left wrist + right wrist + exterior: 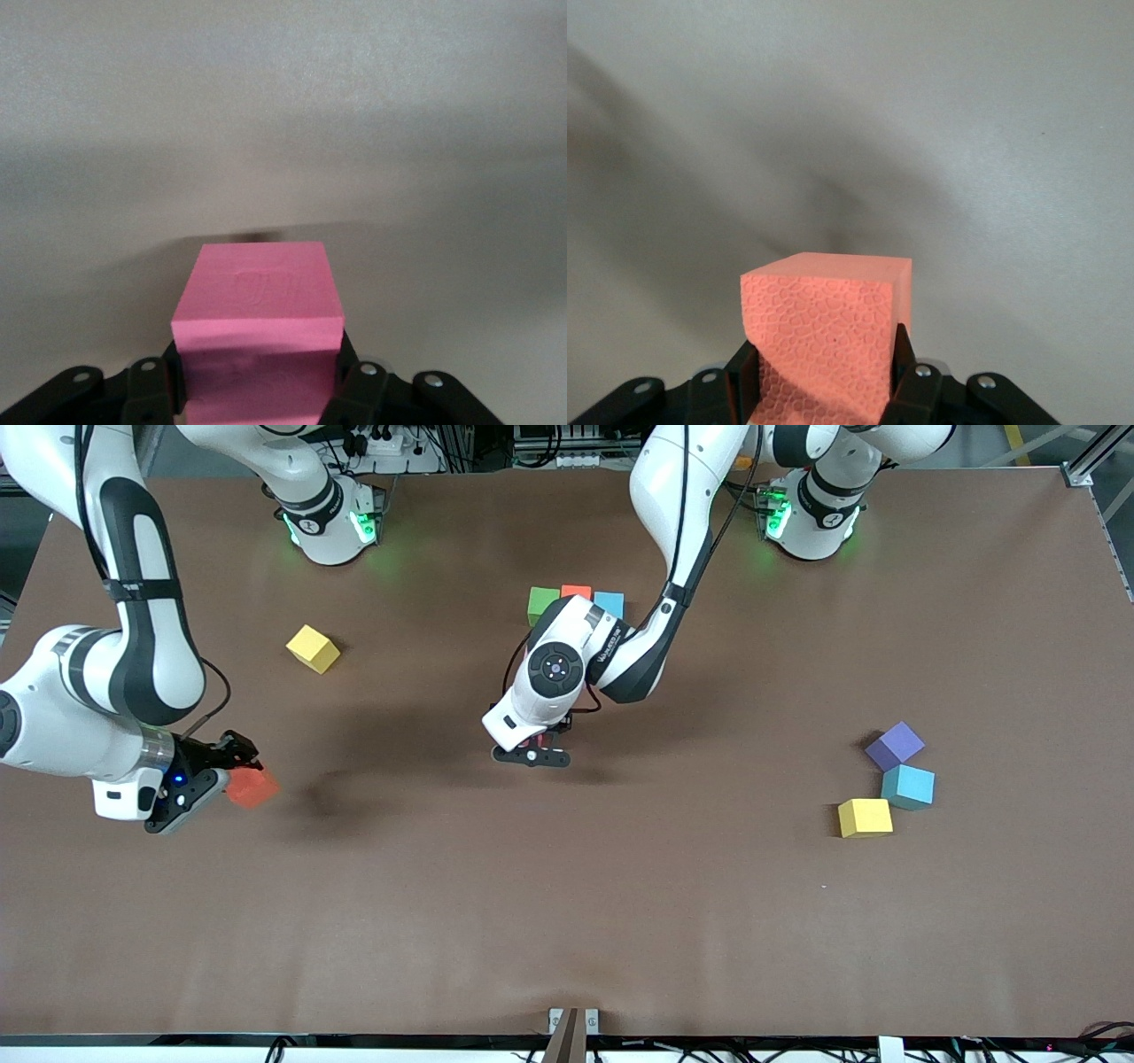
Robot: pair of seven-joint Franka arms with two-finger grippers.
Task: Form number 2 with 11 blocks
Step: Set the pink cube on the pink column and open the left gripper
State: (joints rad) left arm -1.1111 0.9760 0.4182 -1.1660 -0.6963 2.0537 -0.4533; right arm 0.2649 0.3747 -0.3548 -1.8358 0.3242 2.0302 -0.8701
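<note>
Left gripper is up over bare table at mid-table, just camera-side of the row of three blocks. Its fingers are pinched tight on a pink block, one pad on each side face, gap only as wide as the cube. The left wrist view shows the cube's top face clear above the pads, sitting square. In the front view the pink cube is mostly hidden under the wrist.

Right gripper hangs over the table toward the right arm's end, well apart from the row. Fingers are clamped on a red block, which reads orange-red with a pebbled face in the right wrist view. Same narrow gap, pads flush on two sides, cube a bit skewed between them.

Started digit: only a row of three so far, close to the arm bases. Green block, red-orange block, light blue block, touching side by side, partly covered by the left arm.

Loose blocks: one yellow block lies alone, toward the right arm's end, farther from the camera than the right gripper. Toward the left arm's end sits a cluster: purple block, a second light blue block touching it on the camera side, a second yellow block nearest the camera, just beside the blue one.
</note>
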